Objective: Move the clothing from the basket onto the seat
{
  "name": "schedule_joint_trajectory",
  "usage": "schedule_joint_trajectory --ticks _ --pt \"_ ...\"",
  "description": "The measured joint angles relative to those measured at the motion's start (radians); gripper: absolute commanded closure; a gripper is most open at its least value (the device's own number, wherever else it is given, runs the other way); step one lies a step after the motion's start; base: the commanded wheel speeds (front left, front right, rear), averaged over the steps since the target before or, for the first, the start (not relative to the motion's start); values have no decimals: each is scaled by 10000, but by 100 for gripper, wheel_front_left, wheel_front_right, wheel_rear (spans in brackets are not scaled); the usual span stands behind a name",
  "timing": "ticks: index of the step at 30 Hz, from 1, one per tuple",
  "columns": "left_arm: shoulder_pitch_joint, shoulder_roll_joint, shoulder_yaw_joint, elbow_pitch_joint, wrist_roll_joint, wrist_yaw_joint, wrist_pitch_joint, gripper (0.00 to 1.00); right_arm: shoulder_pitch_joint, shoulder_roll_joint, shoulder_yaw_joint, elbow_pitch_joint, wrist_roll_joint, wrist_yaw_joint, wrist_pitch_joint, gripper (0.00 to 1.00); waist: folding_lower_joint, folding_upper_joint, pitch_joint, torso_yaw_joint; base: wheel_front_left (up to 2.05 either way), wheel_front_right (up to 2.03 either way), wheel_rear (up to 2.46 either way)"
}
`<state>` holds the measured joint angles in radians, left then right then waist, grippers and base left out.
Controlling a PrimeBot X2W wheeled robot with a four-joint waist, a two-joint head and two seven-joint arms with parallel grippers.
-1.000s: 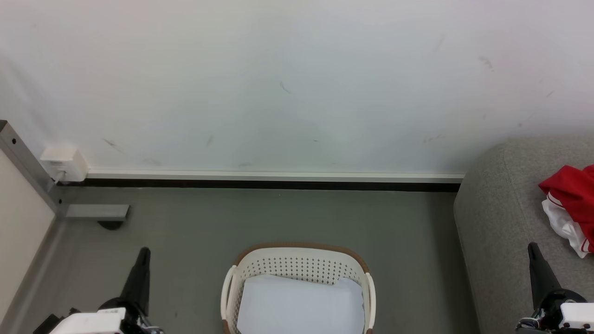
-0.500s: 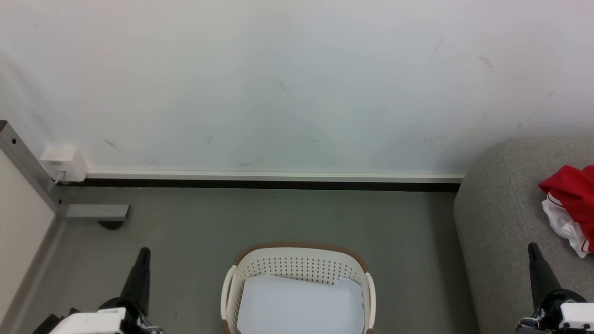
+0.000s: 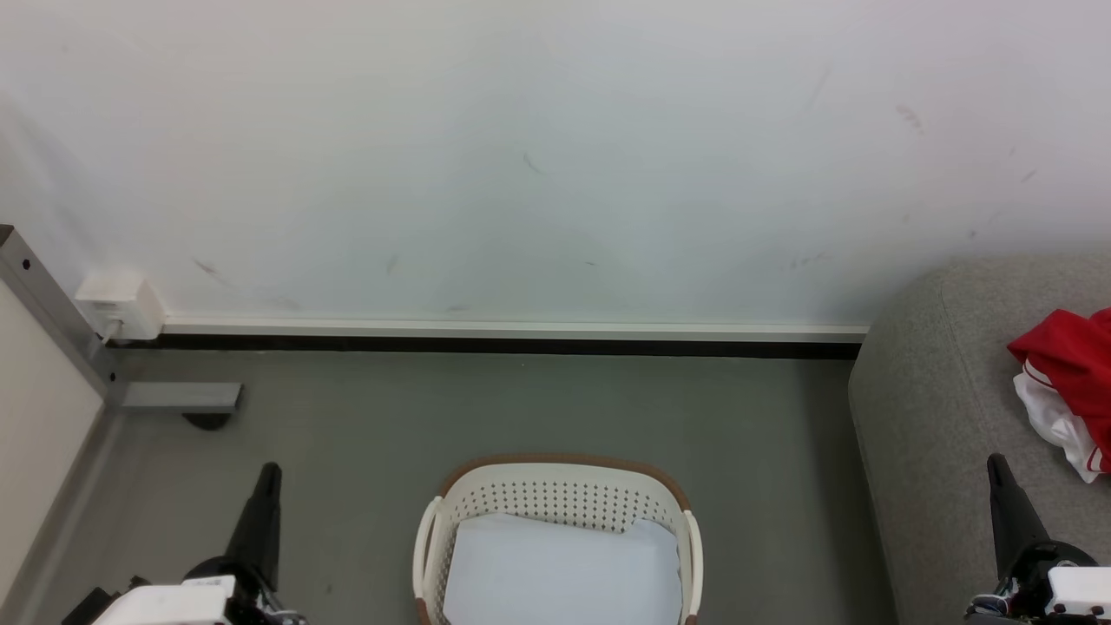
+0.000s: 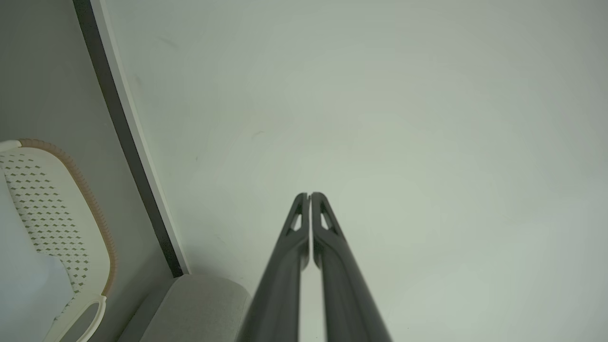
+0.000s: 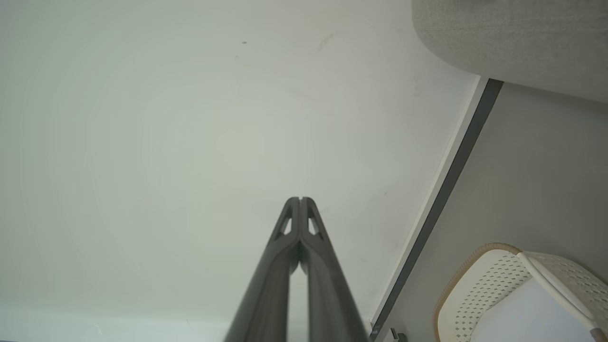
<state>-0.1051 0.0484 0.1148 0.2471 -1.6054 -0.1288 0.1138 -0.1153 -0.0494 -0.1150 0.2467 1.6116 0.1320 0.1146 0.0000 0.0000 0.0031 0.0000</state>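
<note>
Clothing on seat; basket holds a pale sheet.
Left hand and right hand both clenched, fingertips together, empty.

red clothing heaped on grey seat; white basket on floor.

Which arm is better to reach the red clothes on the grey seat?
Right, probably. The right gripper shows against the seat, just below the clothing in the head view; the left gripper is across the basket, far on the other side.
</note>
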Motion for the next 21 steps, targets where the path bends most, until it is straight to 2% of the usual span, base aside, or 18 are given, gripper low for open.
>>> schedule_joint_trajectory --ticks 21 --pt "-1 0 -2 0 0 0 0 100 1 2 2 0 2 0 0 100 0 0 0 0 0 0 0"
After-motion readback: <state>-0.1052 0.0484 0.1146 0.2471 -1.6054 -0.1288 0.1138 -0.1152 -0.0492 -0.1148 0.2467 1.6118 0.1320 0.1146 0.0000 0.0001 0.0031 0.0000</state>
